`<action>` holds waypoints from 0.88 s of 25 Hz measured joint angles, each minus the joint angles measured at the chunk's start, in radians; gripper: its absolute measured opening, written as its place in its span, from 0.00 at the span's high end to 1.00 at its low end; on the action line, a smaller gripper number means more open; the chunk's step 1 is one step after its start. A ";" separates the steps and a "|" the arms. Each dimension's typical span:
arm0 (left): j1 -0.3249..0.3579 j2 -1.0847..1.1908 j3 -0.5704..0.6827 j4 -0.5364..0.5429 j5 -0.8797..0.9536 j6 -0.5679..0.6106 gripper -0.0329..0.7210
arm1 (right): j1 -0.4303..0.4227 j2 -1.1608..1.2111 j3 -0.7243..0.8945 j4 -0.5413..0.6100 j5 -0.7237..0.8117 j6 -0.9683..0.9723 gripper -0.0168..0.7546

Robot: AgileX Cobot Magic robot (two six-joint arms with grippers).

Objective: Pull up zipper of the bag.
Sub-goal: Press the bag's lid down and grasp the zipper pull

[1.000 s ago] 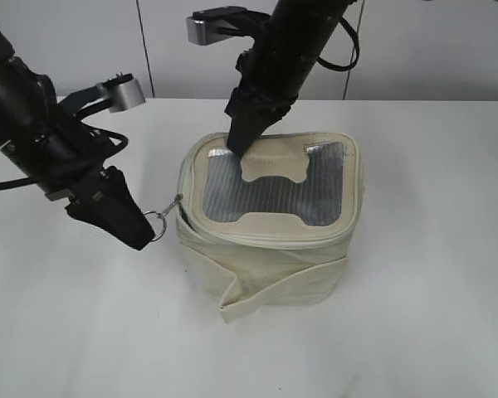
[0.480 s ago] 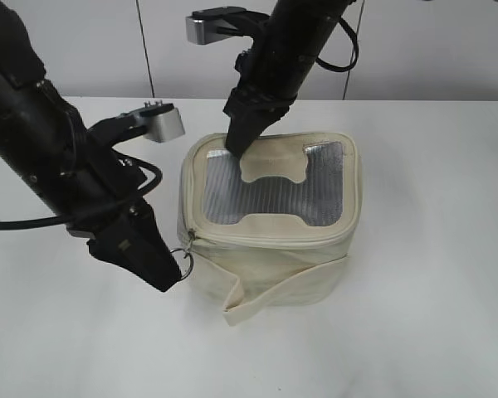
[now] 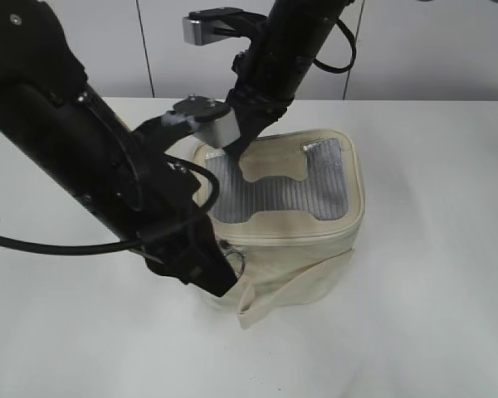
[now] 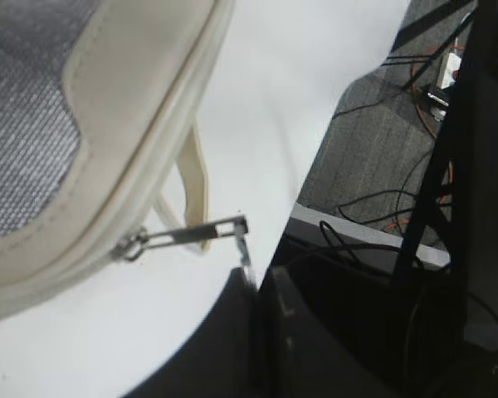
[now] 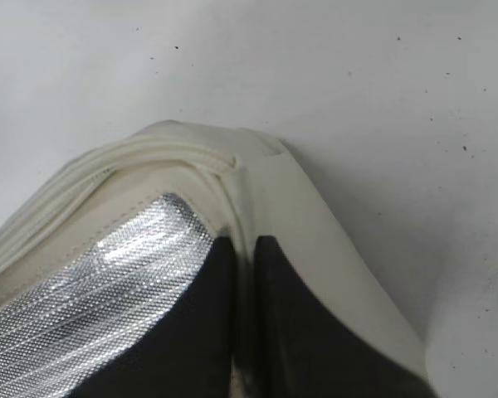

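A small, boxy cream bag (image 3: 295,220) sits on a white counter (image 3: 432,274), seen from a raised angle at the front. Its lid has a grey ribbed window (image 3: 274,195) with a cream bone-shaped patch (image 3: 275,165) across the middle. A loose cream strap (image 3: 286,290) droops down the bag's front and folds onto the counter.

The left arm reaches in low from the left, and its black left tool (image 3: 220,278) sits at the bag's front left corner. In the left wrist view, the left tool (image 4: 253,286) is pinched closed on a thin silver ring pull (image 4: 246,253). A flat metal tab runs from that ring back to a small silver slider (image 4: 133,245) on the zipper (image 4: 162,124), the cream track that follows the lid edge. The slider sits at the rounded corner of the lid.

The right arm comes down from above and behind. Its right tool (image 3: 235,151) grips the lid's back left corner. In the right wrist view, the right tool (image 5: 245,249) has its two black fingers (image 5: 203,332) nearly together, with only a slim gap, pinching the cream border beside the silvery window.
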 joint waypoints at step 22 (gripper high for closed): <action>-0.223 0.064 0.001 -0.159 -0.413 -0.013 0.96 | -0.004 0.000 0.002 0.019 -0.001 -0.023 0.92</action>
